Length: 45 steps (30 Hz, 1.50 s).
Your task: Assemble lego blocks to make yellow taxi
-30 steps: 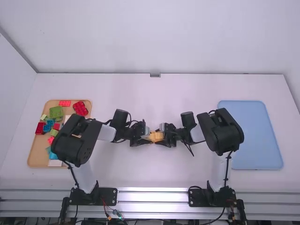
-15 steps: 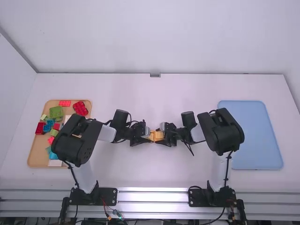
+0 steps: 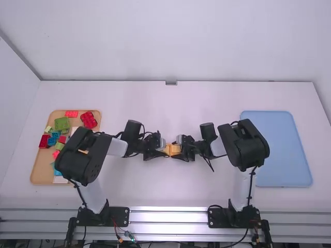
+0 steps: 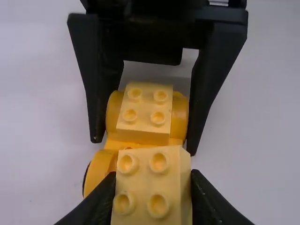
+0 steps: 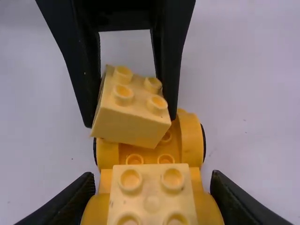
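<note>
High view: the left arm [image 3: 85, 155] shifts very slightly while the yellow blocks [image 3: 175, 150] stay mid-table, suggesting fine alignment; the brown tray [image 3: 39, 173] and blue tray [image 3: 284, 150] have edges well apart from them. Left wrist view: the left gripper [image 4: 152, 185] pinches a pale yellow four-stud brick [image 4: 147, 183]. Right wrist view: the right gripper [image 5: 153, 178] clamps the wheeled base [image 5: 175, 145], the tilted brick overhanging exposed studs, with little finger room likely between it and the seated brick [image 5: 152, 192]
</note>
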Each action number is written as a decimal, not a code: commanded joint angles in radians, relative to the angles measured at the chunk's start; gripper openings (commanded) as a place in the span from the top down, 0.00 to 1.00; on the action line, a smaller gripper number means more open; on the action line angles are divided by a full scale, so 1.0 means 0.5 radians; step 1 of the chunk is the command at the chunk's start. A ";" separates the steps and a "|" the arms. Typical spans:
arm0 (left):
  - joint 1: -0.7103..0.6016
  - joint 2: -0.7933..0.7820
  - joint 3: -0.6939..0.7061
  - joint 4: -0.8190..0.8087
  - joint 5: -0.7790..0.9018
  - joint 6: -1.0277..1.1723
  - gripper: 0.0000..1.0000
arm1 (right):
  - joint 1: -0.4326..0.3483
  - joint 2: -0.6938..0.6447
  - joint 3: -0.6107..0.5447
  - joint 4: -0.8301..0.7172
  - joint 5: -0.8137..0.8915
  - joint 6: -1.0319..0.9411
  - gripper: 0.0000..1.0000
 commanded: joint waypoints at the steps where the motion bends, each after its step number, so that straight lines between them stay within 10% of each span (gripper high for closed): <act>1: -0.003 -0.079 -0.001 0.047 -0.030 -0.027 0.76 | 0.003 0.031 -0.020 -0.049 0.030 -0.002 0.42; 45: -0.084 -0.052 -0.002 0.103 -0.060 -0.047 0.67 | 0.005 0.031 -0.020 -0.067 0.022 -0.008 0.42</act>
